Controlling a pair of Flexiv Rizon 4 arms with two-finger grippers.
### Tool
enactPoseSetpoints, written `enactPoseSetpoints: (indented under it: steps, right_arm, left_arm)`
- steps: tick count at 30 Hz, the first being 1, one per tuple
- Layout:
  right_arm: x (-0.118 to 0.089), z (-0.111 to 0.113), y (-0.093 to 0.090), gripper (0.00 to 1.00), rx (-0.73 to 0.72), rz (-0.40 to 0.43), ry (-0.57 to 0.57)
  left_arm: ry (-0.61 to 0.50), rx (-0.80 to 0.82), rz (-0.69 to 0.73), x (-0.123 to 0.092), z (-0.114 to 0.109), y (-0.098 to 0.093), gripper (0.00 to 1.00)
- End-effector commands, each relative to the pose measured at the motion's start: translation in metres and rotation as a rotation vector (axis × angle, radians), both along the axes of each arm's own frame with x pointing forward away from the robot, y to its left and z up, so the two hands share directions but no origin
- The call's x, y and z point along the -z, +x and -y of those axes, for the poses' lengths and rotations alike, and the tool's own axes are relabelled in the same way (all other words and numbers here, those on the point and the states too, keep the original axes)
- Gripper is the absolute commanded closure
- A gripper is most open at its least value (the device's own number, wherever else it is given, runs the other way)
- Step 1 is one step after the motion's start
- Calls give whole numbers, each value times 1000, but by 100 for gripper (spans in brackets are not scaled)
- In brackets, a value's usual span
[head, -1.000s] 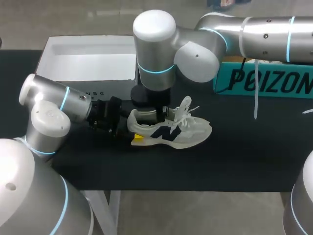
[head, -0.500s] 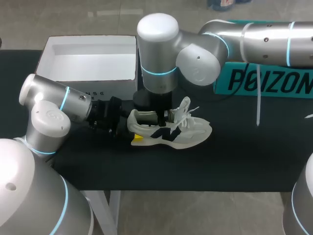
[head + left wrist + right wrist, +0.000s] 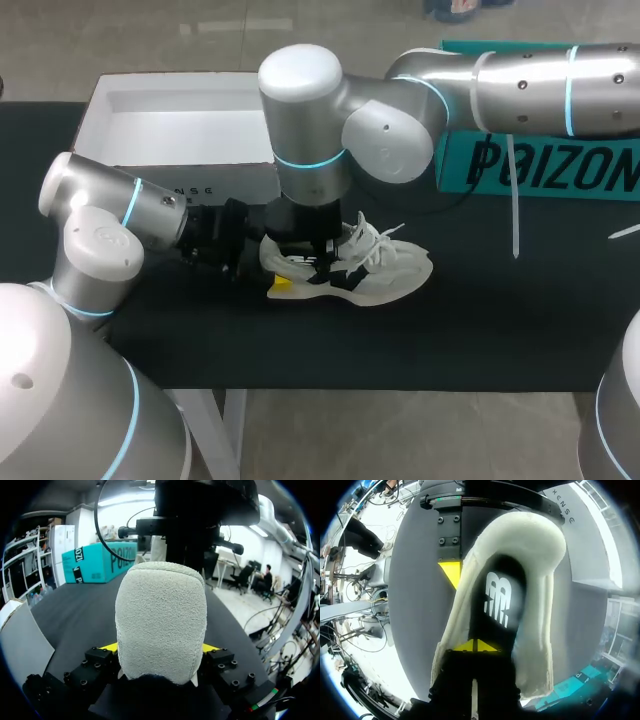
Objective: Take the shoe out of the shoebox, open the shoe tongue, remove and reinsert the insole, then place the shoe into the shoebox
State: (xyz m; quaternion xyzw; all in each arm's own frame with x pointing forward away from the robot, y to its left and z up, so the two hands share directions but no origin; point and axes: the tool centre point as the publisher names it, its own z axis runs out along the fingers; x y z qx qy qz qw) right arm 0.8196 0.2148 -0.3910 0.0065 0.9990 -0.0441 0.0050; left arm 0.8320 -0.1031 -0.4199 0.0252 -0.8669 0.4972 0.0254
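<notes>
Nearest me, the left gripper (image 3: 272, 263) is clamped on the heel of the shoe (image 3: 392, 276). In the left wrist view the grey suede heel (image 3: 160, 615) sits between the two yellow tips, and each tip presses a side of it.

The shoe stands on its sole on the dark counter (image 3: 500, 330). Its long axis runs across the counter, heel toward my left arm and toe toward my right.

The right gripper (image 3: 318, 260) hangs straight over the shoe's opening, and its fingers reach down inside the collar. In the right wrist view its tips (image 3: 477, 645) are drawn together just above the insole (image 3: 500, 600). The insole lies flat in the shoe and stretches from the tips toward the heel. I cannot tell whether an edge of it is pinched between the tips.

One yellow tip of the left gripper (image 3: 451, 573) shows against the outside of the heel.

So the insole runs along the shoe's own line, directly under the right gripper, and that arm is the one placed to work it. I judge a lift would have to bring it up and out through the collar while the left holds the heel down.

Behind the shoe stands the open white shoebox (image 3: 235, 180), with no shoe in it. A teal box (image 3: 545, 165) stands farther right.
</notes>
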Motion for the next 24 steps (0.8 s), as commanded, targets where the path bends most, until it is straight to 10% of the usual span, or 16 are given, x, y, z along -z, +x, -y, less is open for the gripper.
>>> enactPoseSetpoints:
  steps: [1,13,24]
  right_arm:
    - [7,1,7,100,8,2,3]
    - [12,19,33,100,55,51,-8]
    - [12,15,37,63,58,102,14]
  left_arm:
    - [-1,-2,-1,-1,1,1,100]
    - [-1,-2,-1,-1,1,1,100]
    - [-1,-2,-1,-1,1,1,100]
